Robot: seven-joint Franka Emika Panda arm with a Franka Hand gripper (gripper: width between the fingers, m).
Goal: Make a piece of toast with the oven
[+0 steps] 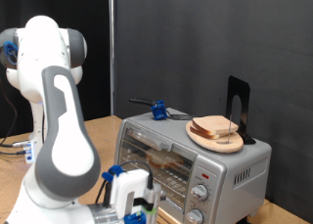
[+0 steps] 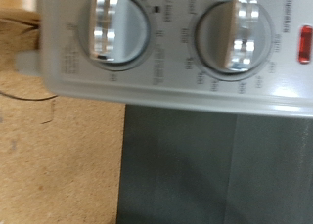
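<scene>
The silver-grey oven [image 1: 230, 170] stands at the exterior view's right, its glass door [image 1: 156, 151] looking closed. A tan shape [image 1: 164, 157] shows behind the glass on the rack; I cannot tell what it is. On the oven's roof a round wooden plate [image 1: 217, 138] carries two stacked pale slices of toast [image 1: 215, 126] with a brown crust. My gripper [image 1: 135, 202] hangs low in front of the oven, near its lower front; its fingers are not clear. The wrist view shows no fingers, only two round silver knobs [image 2: 119, 26] [image 2: 235, 33] of the oven panel, very close.
A black bracket [image 1: 238, 107] stands at the oven's back right corner, and a black-handled tool [image 1: 156, 110] with a blue block on it lies on its roof. A red indicator [image 2: 305, 43] sits beside the knobs. The wooden table [image 2: 59, 146] runs under the oven. My white arm [image 1: 54, 116] fills the exterior view's left.
</scene>
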